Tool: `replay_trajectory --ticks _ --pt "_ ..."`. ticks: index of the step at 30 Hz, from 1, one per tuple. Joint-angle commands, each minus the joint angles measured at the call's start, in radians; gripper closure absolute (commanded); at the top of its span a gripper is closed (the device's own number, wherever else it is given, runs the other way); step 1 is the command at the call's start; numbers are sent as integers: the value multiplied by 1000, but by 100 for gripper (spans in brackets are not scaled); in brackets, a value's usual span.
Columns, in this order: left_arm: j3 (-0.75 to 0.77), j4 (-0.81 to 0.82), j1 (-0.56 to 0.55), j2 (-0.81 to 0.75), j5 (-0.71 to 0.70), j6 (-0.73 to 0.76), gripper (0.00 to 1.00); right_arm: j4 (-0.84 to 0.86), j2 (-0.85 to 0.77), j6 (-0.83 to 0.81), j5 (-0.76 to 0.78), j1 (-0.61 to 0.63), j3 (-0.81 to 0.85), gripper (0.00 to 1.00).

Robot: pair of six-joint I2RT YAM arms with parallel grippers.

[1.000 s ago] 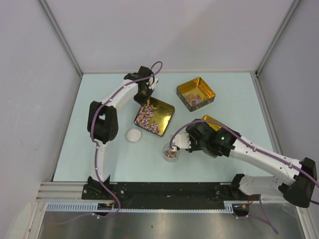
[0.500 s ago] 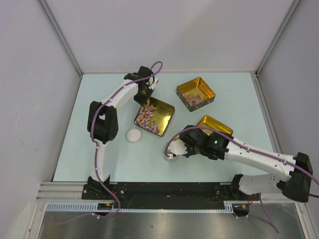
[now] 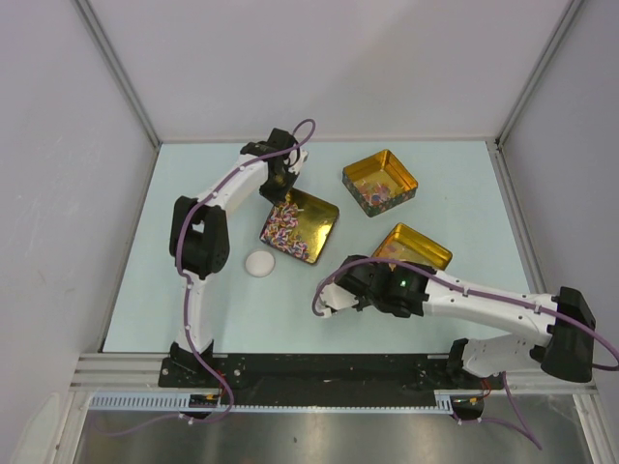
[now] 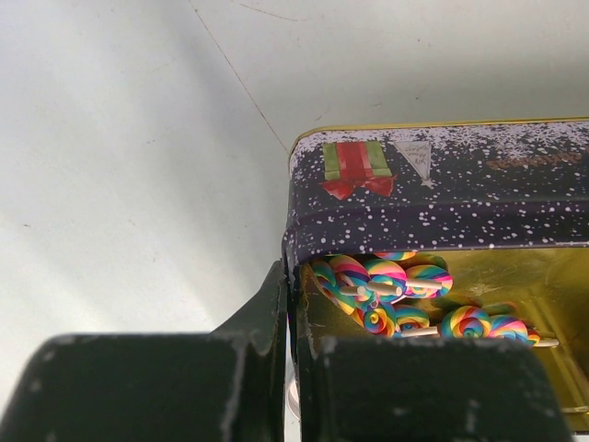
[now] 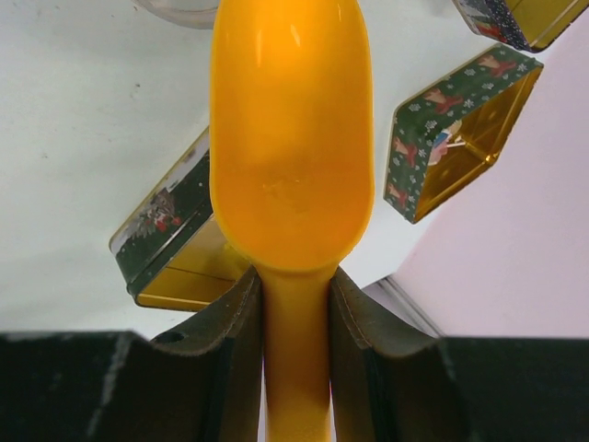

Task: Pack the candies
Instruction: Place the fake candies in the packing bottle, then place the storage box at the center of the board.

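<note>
Candies (image 3: 288, 228) lie heaped in the tin (image 3: 324, 217) at the middle of the top view, with a few more in the far tin (image 3: 363, 174) at upper right. The left gripper (image 4: 287, 308) is closed tight on that middle tin, pinching a wall near its corner, apparently to steady it. The right gripper (image 5: 293, 304) is clamped on the handle of the scoop (image 5: 290, 138), whose bowl is empty and points towards a clear jar (image 5: 179, 9) at the top edge of its wrist view.

I judge this to be the scooping step, between loads. The next move calls for carrying the scoop up to the middle tin, digging under the heap, and bringing it back level so nothing spills short of the jar.

Only the left wrist view shows the candies as rainbow swirls on short sticks, and the pinch on the wall. Only the right wrist view shows the bare scoop. The top view hides scoop and jar beneath the right wrist, but shows that wrist at lower centre, apart from the heap.
</note>
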Motion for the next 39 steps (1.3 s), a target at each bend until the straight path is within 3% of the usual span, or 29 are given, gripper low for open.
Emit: replay_trajectory --ticks 1,9,17,27,39 --pt "10 3 2 -38 -5 1 100 18 7 -24 70 14 6 100" --pt "12 3 2 -32 -6 1 100 39 -20 -36 97 18 6 100" --pt "9 8 -7 -46 -52 4 100 136 -36 -84 108 -55 76 100" --pt "-13 33 -4 -110 -94 10 100 440 47 -132 148 -216 76 100" --pt "107 -12 215 3 -60 -26 100 452 -2 -9 71 -378 76 100"
